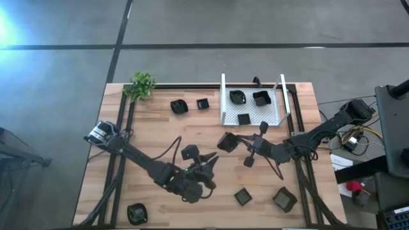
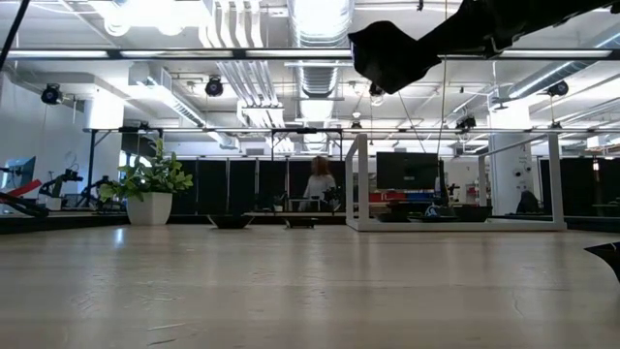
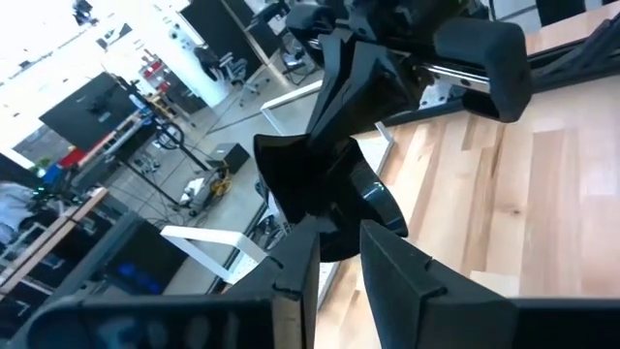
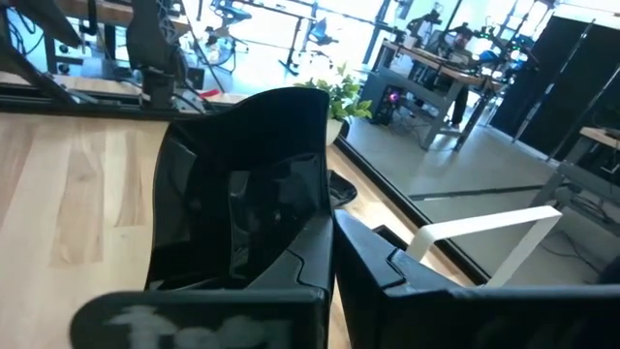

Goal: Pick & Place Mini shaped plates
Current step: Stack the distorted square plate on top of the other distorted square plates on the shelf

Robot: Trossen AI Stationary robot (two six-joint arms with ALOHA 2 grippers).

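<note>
One small black glossy plate is held off the table. In the high view my left gripper, near the table's middle, is part open and empty. The held plate is in the middle of the left wrist view. My right gripper reaches in from the right and is shut on a square plate. That plate looms large in the right wrist view and appears to be the black shape high in the low view. The held plate hangs close to my left gripper. Other plates lie on the table and in the white tray. My left gripper holds nothing between its two fingers. The fingers come nearly level, slanting toward the table's far right. The square plate stands tilted beyond the fingertips, clear of the table. My right gripper pinches one side wall of the square plate, one finger inside the hollow and one outside. The fingers come nearly level from the table's right. The plate is turned on its side and lifted clear of the table.
Two plates lie at the far middle and three in the tray. More sit near the front edge. A potted plant stands far left.
</note>
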